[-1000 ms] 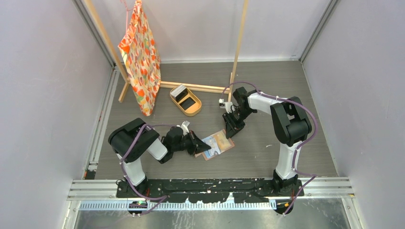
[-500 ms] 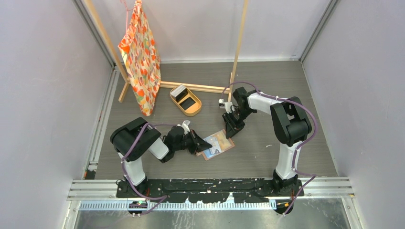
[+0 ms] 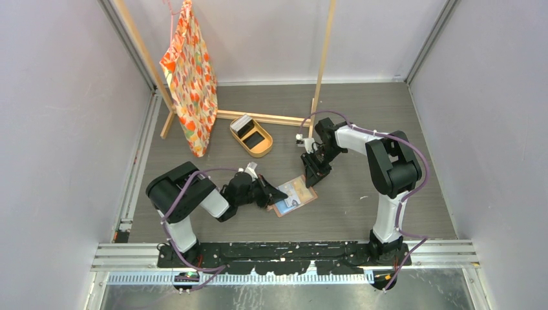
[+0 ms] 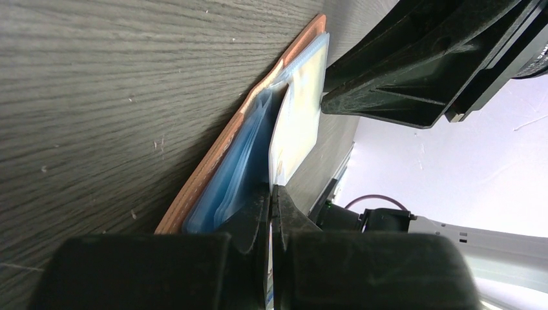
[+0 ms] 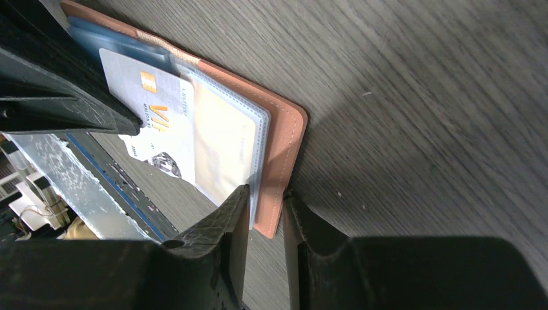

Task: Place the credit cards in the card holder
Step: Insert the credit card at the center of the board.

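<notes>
Although the top view shows little difference over the last second, we record one small change on the counter. The left arm has shifted its elbow slightly, and the left hand has eased forward a touch toward the card holder. The right arm has not moved.

The holder lies open and flat on the counter between the two hands. The right hand remains partly closed, pinching the holder's edge farthest from the left hand, one finger on the clear inner pocket and one outside the leather cover.

The left hand is pressed together on a pale credit card. The card's leading edge lies at the pocket mouth; we cannot tell whether it has entered. We judge the insertion stroke in progress, not complete.
</notes>
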`<state>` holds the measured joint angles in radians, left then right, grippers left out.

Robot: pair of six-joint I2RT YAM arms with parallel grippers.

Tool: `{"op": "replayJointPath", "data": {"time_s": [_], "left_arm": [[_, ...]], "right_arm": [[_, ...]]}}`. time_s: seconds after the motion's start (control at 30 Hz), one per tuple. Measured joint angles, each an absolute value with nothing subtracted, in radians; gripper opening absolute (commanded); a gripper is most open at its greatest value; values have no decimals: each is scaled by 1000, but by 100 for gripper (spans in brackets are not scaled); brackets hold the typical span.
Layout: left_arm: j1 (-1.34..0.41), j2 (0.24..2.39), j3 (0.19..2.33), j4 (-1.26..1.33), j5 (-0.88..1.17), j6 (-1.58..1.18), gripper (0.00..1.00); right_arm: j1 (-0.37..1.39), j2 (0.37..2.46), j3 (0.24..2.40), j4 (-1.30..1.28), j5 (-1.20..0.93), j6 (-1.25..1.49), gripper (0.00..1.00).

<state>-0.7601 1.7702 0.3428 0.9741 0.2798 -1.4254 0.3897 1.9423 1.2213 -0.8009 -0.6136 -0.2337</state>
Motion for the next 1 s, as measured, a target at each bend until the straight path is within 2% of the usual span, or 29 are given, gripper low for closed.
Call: {"op": "replayJointPath", "data": {"time_s": [0.73,0.9,1.0], "left_arm": [[-863,1722,371,888,101,-1407,1],[-876,1740,379,902,75,-1417,13],[-878,1741,379,900,71,-1423,27]], "right_arm": [[390,1942,1221,-802,-613,-235,30],[390,1942,1221,-803,-613,-237,31],[390,1942,1222,-804,-614,-237,33]]}}
